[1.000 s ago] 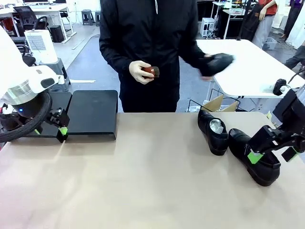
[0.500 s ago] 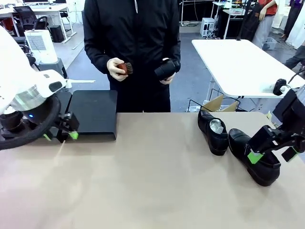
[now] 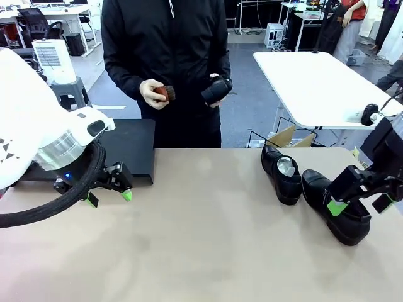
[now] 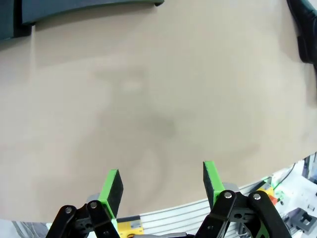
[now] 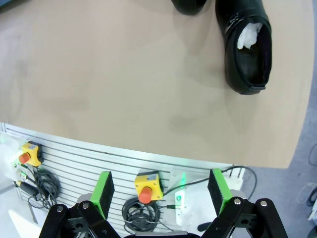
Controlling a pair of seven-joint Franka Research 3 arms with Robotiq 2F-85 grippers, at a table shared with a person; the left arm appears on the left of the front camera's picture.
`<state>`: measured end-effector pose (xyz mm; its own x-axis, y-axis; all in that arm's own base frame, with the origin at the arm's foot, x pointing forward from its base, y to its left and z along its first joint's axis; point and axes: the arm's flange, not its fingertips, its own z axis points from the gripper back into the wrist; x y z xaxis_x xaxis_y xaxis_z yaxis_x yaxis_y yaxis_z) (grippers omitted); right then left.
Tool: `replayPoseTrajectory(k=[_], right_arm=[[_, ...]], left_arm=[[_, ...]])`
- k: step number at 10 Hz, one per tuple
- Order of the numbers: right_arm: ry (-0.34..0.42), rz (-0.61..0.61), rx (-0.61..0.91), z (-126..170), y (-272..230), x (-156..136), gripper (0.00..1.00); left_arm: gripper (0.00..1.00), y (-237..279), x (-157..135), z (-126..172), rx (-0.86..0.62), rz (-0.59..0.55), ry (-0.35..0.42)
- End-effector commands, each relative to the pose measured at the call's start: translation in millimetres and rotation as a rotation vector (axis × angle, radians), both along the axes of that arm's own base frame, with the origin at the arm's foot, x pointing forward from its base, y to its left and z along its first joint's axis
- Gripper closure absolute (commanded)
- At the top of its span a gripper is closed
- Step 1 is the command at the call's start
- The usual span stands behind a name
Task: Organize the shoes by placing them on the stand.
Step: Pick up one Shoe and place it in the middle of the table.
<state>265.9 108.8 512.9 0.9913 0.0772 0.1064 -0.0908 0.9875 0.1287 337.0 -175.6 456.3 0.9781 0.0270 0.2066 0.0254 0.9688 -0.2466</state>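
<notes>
Two black dress shoes lie on the tan table (image 3: 208,251) toward the robot's right. The near shoe (image 3: 345,223) lies just behind the right gripper (image 3: 361,202), one green pad crossing its upper. The second shoe (image 3: 281,173) lies just beside it toward the middle, with pale lining at its opening. A third shoe (image 3: 216,90) is off the table, held at chest height in one hand of the person at the far side. The person's other hand (image 3: 151,93) grips a small reddish-brown brush (image 3: 165,93).

The matte-black stand (image 3: 132,151) sits at the far left of the table with nothing on its visible top. The left gripper (image 3: 108,194) hovers just in front of its near edge, well apart from the shoes, jaws spread and empty. Its wrist camera looks down on bare tabletop between the pads, the stand's edge (image 4: 74,7) at the top.

The right gripper is at its widest and holds nothing. In its wrist view it (image 5: 161,191) points down past the table's near edge, over a yellow box with a red button (image 5: 147,186). One shoe (image 5: 247,49) lies ahead of it on the table, and the other shoe's end (image 5: 190,5) is at the top edge.
</notes>
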Motion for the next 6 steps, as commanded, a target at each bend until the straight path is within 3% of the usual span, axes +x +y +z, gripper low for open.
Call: replayPoseTrajectory(k=[1, 6], right_arm=[[0.0, 0.0, 0.0, 0, 0, 0, 0.0], [-0.093, 0.161, -0.056, -13, 51, 71, 0.0]], left_arm=[[0.15, 4, 2, 0, 0.001, 0.0, -0.001], [0.15, 4, 2, 0, 0.001, 0.0, -0.001]])
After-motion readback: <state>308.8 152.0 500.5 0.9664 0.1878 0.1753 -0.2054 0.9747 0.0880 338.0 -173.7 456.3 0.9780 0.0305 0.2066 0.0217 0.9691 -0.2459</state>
